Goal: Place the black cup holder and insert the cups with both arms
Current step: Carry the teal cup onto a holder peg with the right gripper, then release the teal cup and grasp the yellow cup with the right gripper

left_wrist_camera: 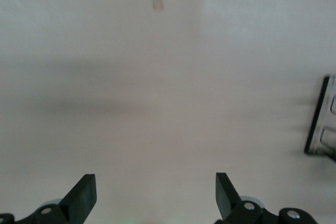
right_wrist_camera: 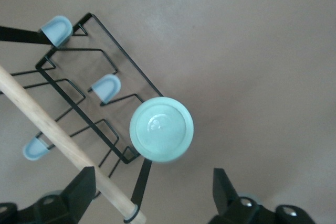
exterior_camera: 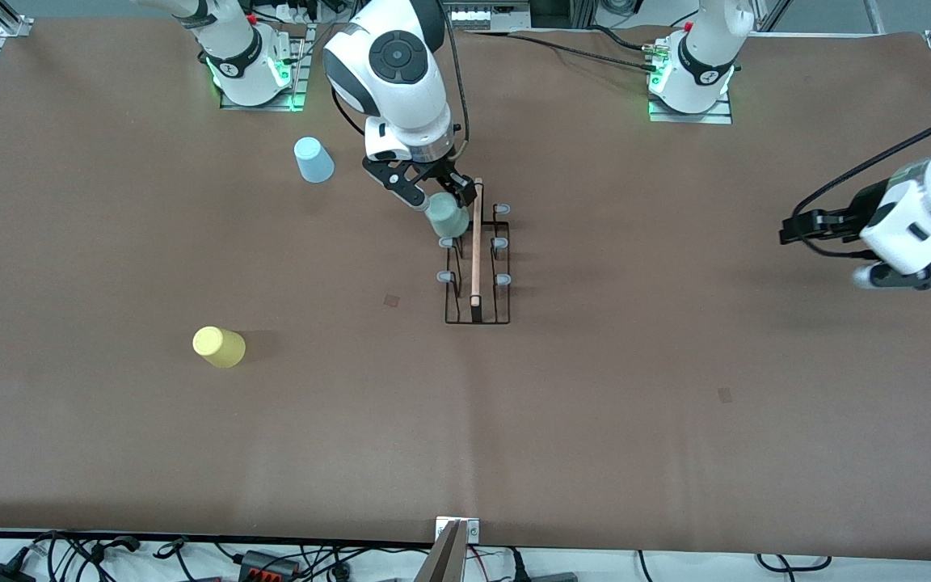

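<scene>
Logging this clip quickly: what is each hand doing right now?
Left hand: open, empty, over bare table.
Right hand: open, over the pale green cup on the black cup holder.

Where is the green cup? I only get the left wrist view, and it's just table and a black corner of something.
Observer: The pale green cup sits upside down over a corner peg of the black cup holder, at the end farthest from the front camera.
Operator: Is somebody holding it?
Observer: No. The right gripper is around it with its jaws open, not touching it.
Operator: Any more cups?
Observer: Two on the table toward the right arm's end: a yellow cup and a light blue cup.
</scene>
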Action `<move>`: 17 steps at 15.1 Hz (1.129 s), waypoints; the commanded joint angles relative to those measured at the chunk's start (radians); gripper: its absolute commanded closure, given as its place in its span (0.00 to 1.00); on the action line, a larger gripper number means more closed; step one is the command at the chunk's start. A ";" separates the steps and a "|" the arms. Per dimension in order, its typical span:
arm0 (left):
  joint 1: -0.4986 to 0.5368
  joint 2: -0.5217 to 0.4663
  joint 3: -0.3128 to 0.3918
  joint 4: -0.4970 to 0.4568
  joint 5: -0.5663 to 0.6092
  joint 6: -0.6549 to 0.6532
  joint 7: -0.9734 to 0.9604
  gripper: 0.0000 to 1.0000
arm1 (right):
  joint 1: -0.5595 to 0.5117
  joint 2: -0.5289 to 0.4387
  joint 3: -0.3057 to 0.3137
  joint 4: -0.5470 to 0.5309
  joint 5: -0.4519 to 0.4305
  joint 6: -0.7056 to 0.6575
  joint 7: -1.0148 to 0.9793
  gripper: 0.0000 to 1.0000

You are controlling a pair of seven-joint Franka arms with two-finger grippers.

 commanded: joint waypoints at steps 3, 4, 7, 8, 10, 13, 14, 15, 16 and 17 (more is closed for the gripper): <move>-0.028 -0.105 0.041 -0.091 -0.020 0.093 0.009 0.00 | -0.192 -0.104 -0.003 0.003 -0.009 -0.152 -0.351 0.00; -0.033 -0.104 0.041 -0.088 -0.019 0.107 0.010 0.00 | -0.250 -0.121 -0.004 0.000 -0.009 -0.207 -0.500 0.00; -0.039 -0.105 0.038 -0.086 -0.002 0.116 0.016 0.00 | -0.429 -0.135 -0.004 -0.002 -0.011 -0.262 -0.890 0.00; -0.039 -0.107 0.035 -0.086 -0.002 0.111 0.016 0.00 | -0.471 -0.135 -0.012 -0.003 -0.011 -0.262 -0.997 0.00; -0.042 -0.107 0.030 -0.088 0.006 0.110 0.015 0.00 | -0.507 -0.118 -0.070 -0.002 -0.012 -0.242 -1.166 0.00; -0.045 -0.108 0.030 -0.093 0.033 0.105 0.015 0.00 | -0.510 -0.063 -0.177 -0.002 -0.012 -0.164 -1.413 0.00; -0.045 -0.108 0.028 -0.093 0.033 0.093 0.015 0.00 | -0.510 -0.046 -0.212 -0.002 -0.016 -0.141 -1.493 0.00; -0.044 -0.108 0.028 -0.093 0.035 0.088 0.015 0.00 | -0.510 -0.021 -0.240 -0.002 -0.038 -0.104 -1.574 0.00; -0.044 -0.113 0.028 -0.094 0.035 0.087 0.015 0.00 | -0.510 0.005 -0.252 -0.003 -0.070 -0.057 -1.630 0.00; -0.044 -0.120 0.028 -0.102 0.035 0.087 0.015 0.00 | -0.514 0.029 -0.254 -0.003 -0.100 -0.009 -1.642 0.00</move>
